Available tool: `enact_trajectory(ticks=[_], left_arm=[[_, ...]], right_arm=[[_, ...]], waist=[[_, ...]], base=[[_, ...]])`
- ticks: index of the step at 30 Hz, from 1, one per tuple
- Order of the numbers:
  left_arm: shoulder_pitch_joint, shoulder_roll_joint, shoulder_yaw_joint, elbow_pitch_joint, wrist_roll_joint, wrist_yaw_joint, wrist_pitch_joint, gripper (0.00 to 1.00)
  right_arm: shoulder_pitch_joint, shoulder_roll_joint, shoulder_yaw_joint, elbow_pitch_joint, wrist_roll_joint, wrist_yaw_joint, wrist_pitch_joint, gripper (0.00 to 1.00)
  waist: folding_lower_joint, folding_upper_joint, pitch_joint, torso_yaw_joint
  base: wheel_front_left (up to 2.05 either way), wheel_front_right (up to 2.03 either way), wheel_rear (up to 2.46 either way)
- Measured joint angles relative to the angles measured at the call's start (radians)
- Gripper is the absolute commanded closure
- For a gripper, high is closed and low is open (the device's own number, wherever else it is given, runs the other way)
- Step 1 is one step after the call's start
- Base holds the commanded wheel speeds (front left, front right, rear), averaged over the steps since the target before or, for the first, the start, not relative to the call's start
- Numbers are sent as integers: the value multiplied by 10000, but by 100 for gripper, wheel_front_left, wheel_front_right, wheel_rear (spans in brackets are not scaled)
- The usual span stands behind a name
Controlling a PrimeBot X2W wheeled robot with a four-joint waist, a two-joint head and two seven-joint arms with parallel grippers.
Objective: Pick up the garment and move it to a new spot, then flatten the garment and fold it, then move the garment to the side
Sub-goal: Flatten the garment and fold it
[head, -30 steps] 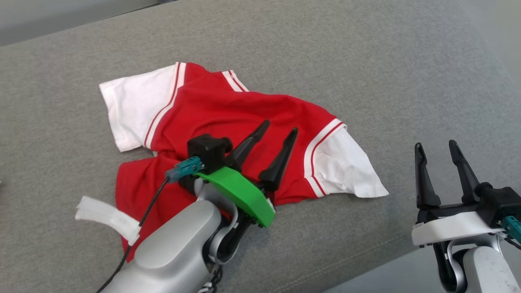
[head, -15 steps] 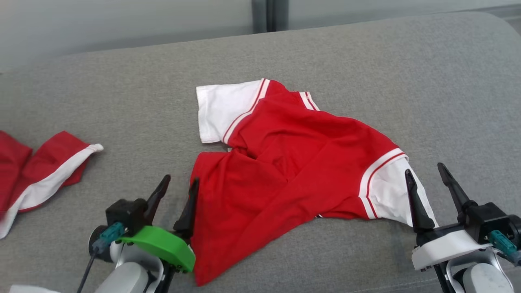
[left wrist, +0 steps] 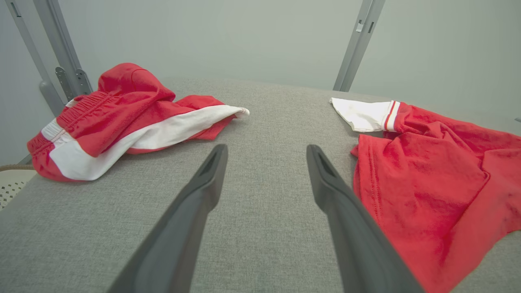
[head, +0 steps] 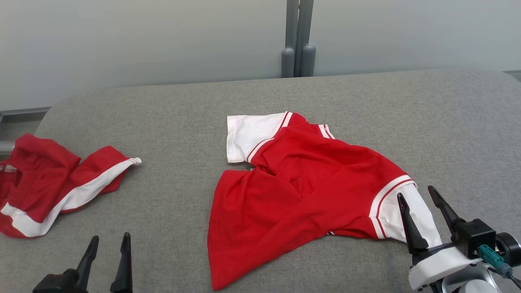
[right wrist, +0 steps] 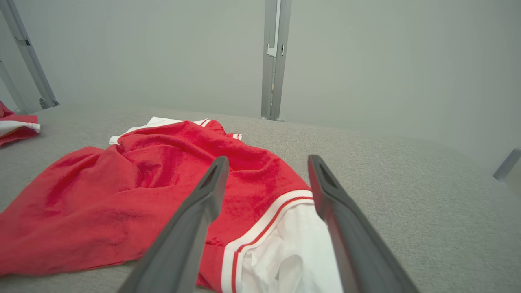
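Note:
The garment is a red shirt with white, red-striped sleeves, lying rumpled in the middle of the grey padded surface. My left gripper stands open near the front edge, left of the shirt's hem and apart from it. In the left wrist view the left gripper has bare grey fabric between its fingers and the shirt off to the right. My right gripper is open at the shirt's right white sleeve. In the right wrist view the right gripper frames that sleeve and the red body.
Red shorts with a white stripe lie bunched at the surface's far left, also in the left wrist view. A grey upright post stands behind the surface against a pale wall. A white perforated basket sits below the left edge.
The head camera has tilted up, bringing the wall and the shorts into view. My left gripper has drawn back off the shirt to its left. The right gripper now stands at the white sleeve.

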Motion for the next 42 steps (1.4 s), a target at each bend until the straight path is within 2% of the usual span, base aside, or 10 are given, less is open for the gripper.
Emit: enact_trajectory(ticks=[6,10,14,25,36,39,41,42], left_arm=[[480,-568,1340,-339,627,-652,0,0],[524,-882,1689,-337,894,-1133,0,0],[499,-1083,1785,-176,1131,-1369,0,0],[-26,-1360,1609,247,1229,-1526,0,0],[-48,-1246,1208,443,894,-1536,-12,0],[21,-1371,499,662,224,-1536,732,0],[10,-1409,151,449,-205,-1536,1386,0],[15,-1429,-59,209,-533,-1536,2025,0]], right_arm=[[4,23,-127,188,-2,0,0,0],[-3,42,-213,274,0,0,0,0],[-59,54,-274,364,0,0,0,0],[-331,128,-290,608,17,0,0,0],[-433,-17,-247,784,-40,2,0,0],[-337,-173,-523,1732,-180,0,295,0],[-340,-414,-481,1965,-267,6,978,0],[-453,-721,-198,1956,-265,6,1770,0]], waist=[[0,0,-75,-279],[0,0,-48,-424],[0,0,-2,-527],[0,0,42,-615],[0,0,45,-659],[0,0,40,-647],[0,0,105,-641],[0,0,210,-654]], base=[[0,0,0],[0,0,0],[0,0,0],[0,0,0],[0,0,0],[0,0,0],[0,0,0],[0,0,0]])
